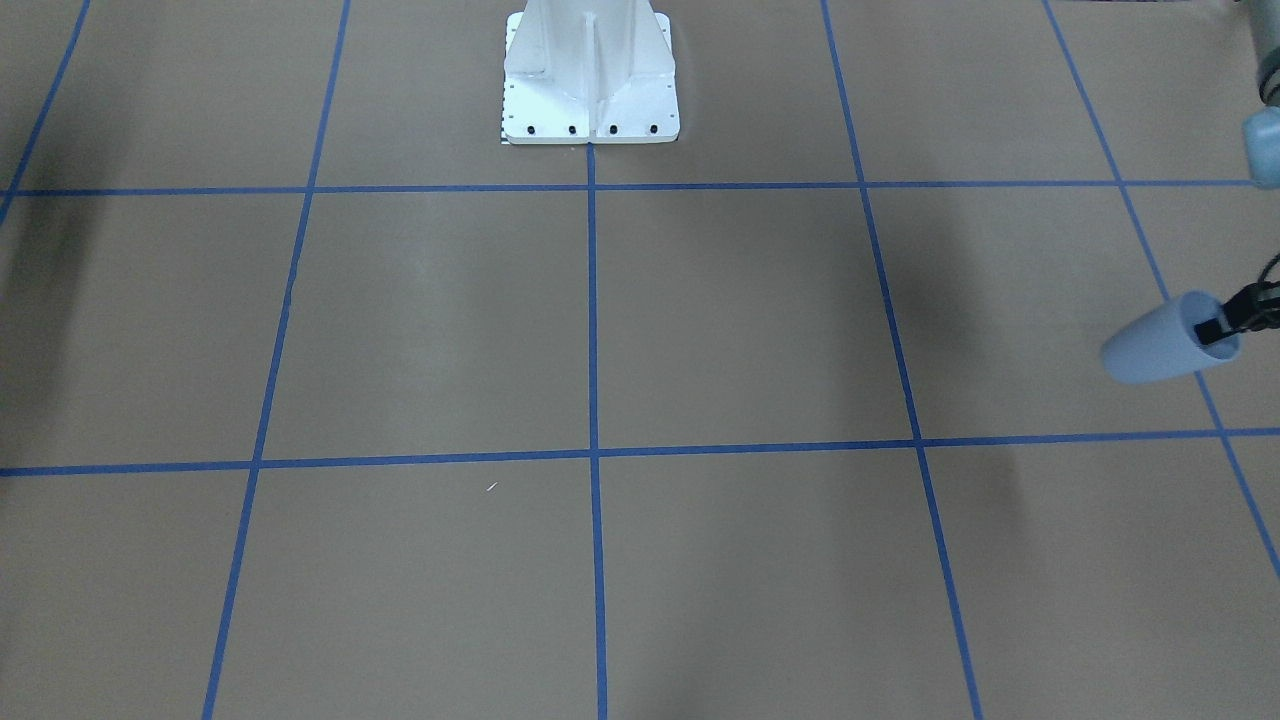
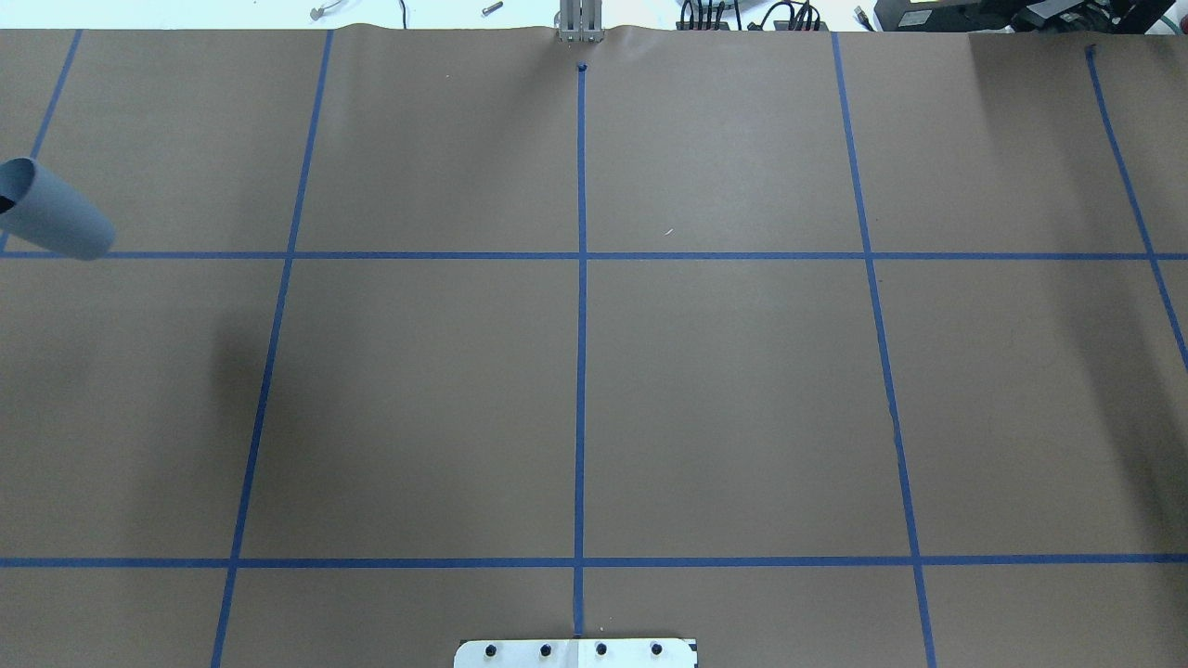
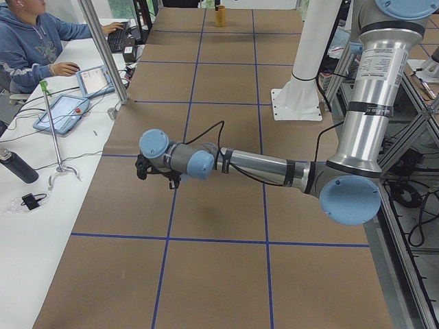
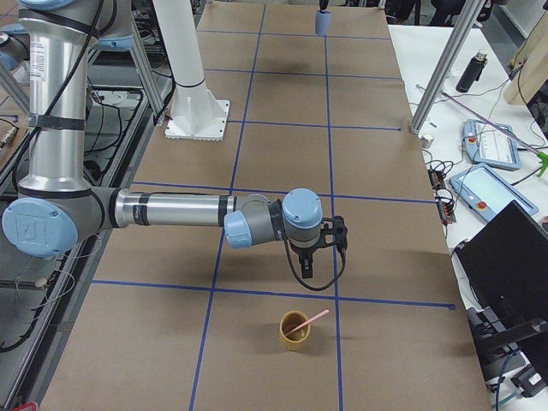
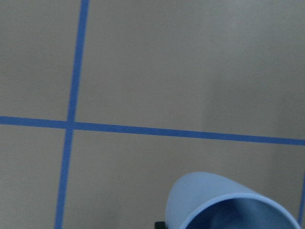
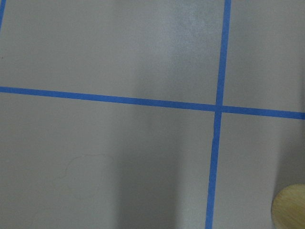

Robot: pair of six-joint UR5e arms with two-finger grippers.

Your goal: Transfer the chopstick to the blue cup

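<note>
Over the brown-papered table the blue cup is held tilted, pinched at its rim by the left gripper, seemingly to receive the pink chopstick leaning in the tan cup near the right gripper, which is wide open.

Brown paper covers the counter, crossed by blue tape lines in a grid. Alongside, a white desk carries tablets; a person types there.

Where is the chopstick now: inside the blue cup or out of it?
Out. The chopstick leans inside the yellow cup, one end over its rim; the blue cup is at the table's opposite end.
</note>
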